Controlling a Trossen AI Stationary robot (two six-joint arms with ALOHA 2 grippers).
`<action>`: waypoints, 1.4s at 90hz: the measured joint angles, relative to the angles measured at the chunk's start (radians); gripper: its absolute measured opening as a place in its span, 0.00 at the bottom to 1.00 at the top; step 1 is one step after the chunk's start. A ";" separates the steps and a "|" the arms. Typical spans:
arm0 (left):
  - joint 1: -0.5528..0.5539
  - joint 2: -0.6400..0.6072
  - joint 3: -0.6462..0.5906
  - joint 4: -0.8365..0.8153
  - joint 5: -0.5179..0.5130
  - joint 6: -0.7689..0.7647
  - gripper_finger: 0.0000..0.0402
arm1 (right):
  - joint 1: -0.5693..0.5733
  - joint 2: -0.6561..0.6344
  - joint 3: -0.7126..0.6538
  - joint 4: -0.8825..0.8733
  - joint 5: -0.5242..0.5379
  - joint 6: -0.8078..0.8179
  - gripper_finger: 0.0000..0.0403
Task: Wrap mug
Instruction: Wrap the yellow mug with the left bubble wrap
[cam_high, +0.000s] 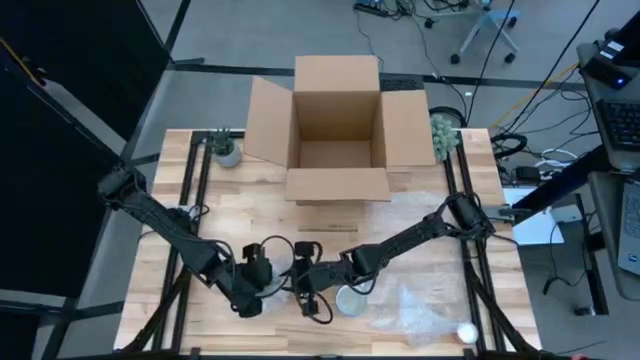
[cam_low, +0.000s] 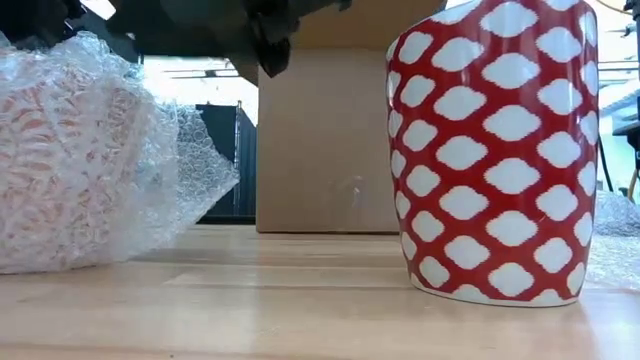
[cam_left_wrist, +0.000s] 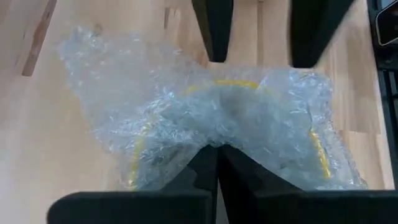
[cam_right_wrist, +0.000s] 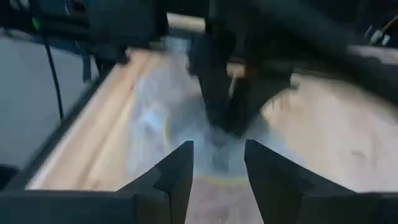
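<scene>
A mug under clear bubble wrap (cam_left_wrist: 217, 118) stands on the table near the front edge, left of centre (cam_low: 70, 170). Its yellow rim (cam_left_wrist: 236, 84) shows through the wrap. My left gripper (cam_high: 258, 290) is shut on the wrap. My right gripper (cam_high: 305, 295) is open just right of the bundle. In the left wrist view, its two fingers (cam_left_wrist: 211, 31) stand over the wrap's other side. A second, bare red mug with white spots (cam_low: 495, 150) stands upright on its base to the right (cam_high: 350, 299). My left gripper pinches gathered bubble wrap (cam_left_wrist: 214, 148) between its two shut fingers, at the side of the bundle over the mug's mouth. The fingers slant down from the table's left. The wrapped mug stays on the table. I cannot tell whether my right gripper touches the wrap.
An open cardboard box (cam_high: 335, 130) stands at the far middle, flaps spread. Loose bubble wrap (cam_high: 415, 310) and a small white roll (cam_high: 467, 331) lie at the near right. Small plants (cam_high: 225, 148) (cam_high: 443, 135) stand at the far corners.
</scene>
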 joint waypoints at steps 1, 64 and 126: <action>0.000 0.000 0.000 0.000 0.000 0.000 0.00 | -0.001 0.001 0.000 0.008 0.001 0.002 0.33; 0.000 -0.002 0.001 0.005 -0.002 -0.002 0.00 | -0.046 0.123 0.004 0.148 0.013 0.125 0.33; 0.000 -0.002 0.002 0.005 -0.002 -0.008 0.00 | -0.046 0.124 0.004 0.134 0.008 0.124 0.33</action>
